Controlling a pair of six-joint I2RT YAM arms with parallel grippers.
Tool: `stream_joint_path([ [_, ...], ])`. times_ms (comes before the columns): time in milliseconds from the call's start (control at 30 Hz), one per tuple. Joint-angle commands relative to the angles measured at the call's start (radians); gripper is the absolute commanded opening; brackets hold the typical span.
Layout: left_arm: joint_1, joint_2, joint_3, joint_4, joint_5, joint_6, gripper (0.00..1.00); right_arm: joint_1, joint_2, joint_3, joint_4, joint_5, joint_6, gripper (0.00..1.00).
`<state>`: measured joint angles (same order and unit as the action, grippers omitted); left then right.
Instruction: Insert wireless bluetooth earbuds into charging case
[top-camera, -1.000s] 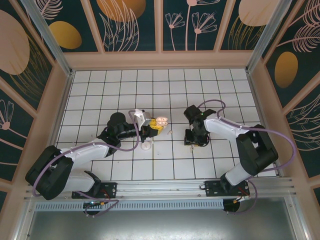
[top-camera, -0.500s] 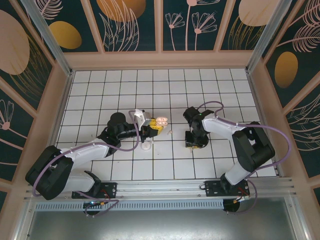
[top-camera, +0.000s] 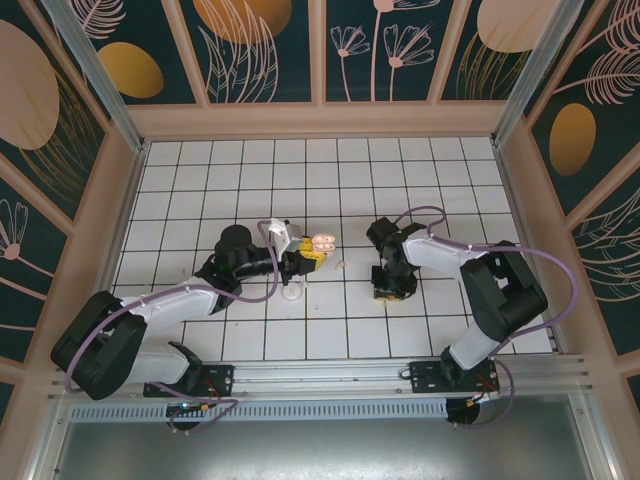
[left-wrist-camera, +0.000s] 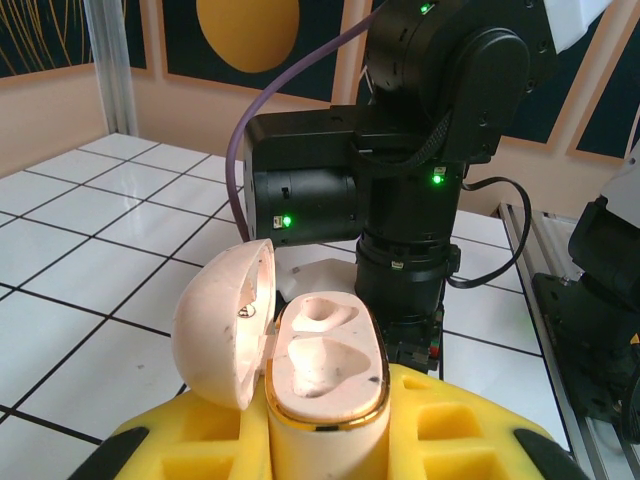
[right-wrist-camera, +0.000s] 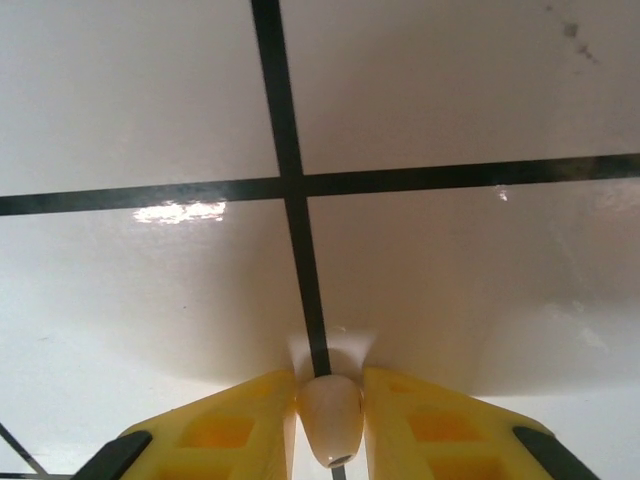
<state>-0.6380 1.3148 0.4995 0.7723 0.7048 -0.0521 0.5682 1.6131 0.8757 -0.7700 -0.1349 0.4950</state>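
Pickup of an earbud, right arm down at the table.
Your right gripper (top-camera: 391, 288) is pinched on one earbud (right-wrist-camera: 331, 418) just above the tiled table (right-wrist-camera: 450, 100). Your left gripper (top-camera: 303, 258) clamps the charging case (left-wrist-camera: 325, 365), lid (left-wrist-camera: 222, 320) open, both sockets empty. Next move, in my judgement: lift, carry the earbud across, line it up with a socket and seat it gently.

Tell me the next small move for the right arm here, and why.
Probably a short lift straight up. The right end effector has its pads pinching an earbud low over the table, and the charging case, held open in the left end effector, has both sockets empty.
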Motion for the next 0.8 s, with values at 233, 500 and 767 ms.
stream_joint_path([
  [233, -0.004, -0.020, 0.017, 0.006, -0.006, 0.025, 0.18, -0.008, -0.018, -0.014, 0.039, 0.029, -0.013, 0.21],
  [500, -0.003, 0.029, -0.011, 0.135, -0.010, -0.028, 0.17, -0.004, -0.182, 0.019, 0.207, 0.072, -0.023, 0.23],
  [767, -0.004, 0.075, -0.008, 0.244, -0.020, -0.059, 0.17, 0.030, -0.384, -0.018, 0.559, 0.060, -0.151, 0.22],
])
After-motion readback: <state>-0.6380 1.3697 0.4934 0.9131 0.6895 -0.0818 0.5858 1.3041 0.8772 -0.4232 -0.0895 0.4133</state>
